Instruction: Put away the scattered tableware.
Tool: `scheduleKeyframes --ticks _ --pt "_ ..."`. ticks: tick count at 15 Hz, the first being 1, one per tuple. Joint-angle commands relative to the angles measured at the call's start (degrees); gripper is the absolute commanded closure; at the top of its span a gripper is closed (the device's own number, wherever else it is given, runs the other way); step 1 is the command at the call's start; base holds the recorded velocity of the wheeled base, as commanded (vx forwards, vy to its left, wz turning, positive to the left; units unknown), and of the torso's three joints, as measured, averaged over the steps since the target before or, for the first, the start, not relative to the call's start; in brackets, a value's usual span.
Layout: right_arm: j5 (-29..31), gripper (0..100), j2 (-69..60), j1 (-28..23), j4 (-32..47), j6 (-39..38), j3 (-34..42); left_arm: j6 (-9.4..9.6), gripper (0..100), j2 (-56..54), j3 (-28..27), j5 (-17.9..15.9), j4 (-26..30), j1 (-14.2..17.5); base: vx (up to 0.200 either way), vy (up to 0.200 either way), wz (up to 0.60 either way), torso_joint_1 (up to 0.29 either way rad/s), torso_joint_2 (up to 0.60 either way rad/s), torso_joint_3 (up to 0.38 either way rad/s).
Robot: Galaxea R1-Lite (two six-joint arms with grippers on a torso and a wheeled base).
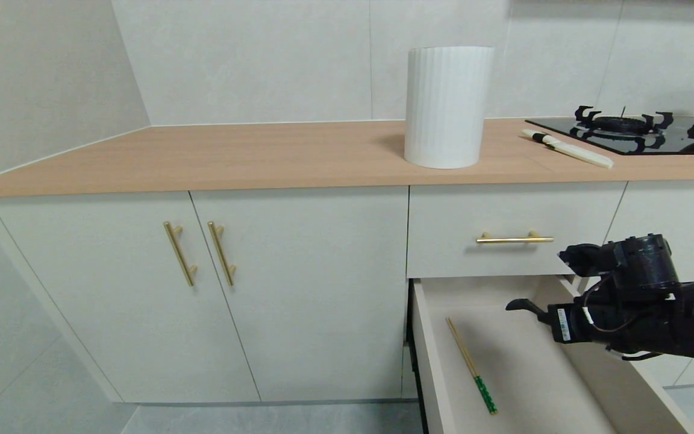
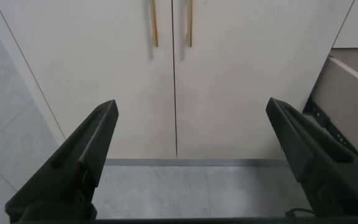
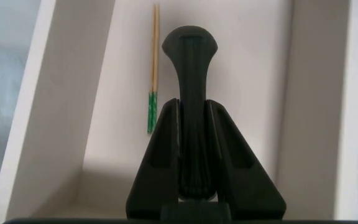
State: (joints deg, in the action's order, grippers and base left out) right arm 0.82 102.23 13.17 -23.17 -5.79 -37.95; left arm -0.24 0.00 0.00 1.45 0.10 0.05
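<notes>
The right pincer (image 3: 191, 115) is clamped on a black utensil (image 3: 190, 50) above the open drawer (image 1: 428, 349), where chopsticks (image 1: 470, 364) already lie. Lowering and releasing it there seems next. The left pincer (image 2: 191, 109) gapes wide, empty.

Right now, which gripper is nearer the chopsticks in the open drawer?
Right. The right gripper, shut on a black utensil, hangs over the drawer beside the chopsticks. The left gripper, open, faces the cabinet doors outside the drawer.
</notes>
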Motion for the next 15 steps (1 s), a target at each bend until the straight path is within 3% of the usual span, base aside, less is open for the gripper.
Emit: scheduleKeyframes --ticks 1,7,15 --pt "0.2 100 9.0 0.5 -3.8 -2.2 -0.1 -0.02 0 0.0 0.0 0.0 0.0 0.0 0.000 0.000 0.00 0.000 0.00 0.000" --pt "3.1 100 26.8 0.0 -21.8 -2.7 2.2 -0.02 0 0.0 0.0 0.0 0.0 0.0 0.000 0.000 0.00 0.000 0.00 0.000" --pt "3.1 100 31.8 -0.8 -23.7 -2.3 2.1 -0.02 0 0.0 0.0 0.0 0.0 0.0 0.000 0.000 0.00 0.000 0.00 0.000"
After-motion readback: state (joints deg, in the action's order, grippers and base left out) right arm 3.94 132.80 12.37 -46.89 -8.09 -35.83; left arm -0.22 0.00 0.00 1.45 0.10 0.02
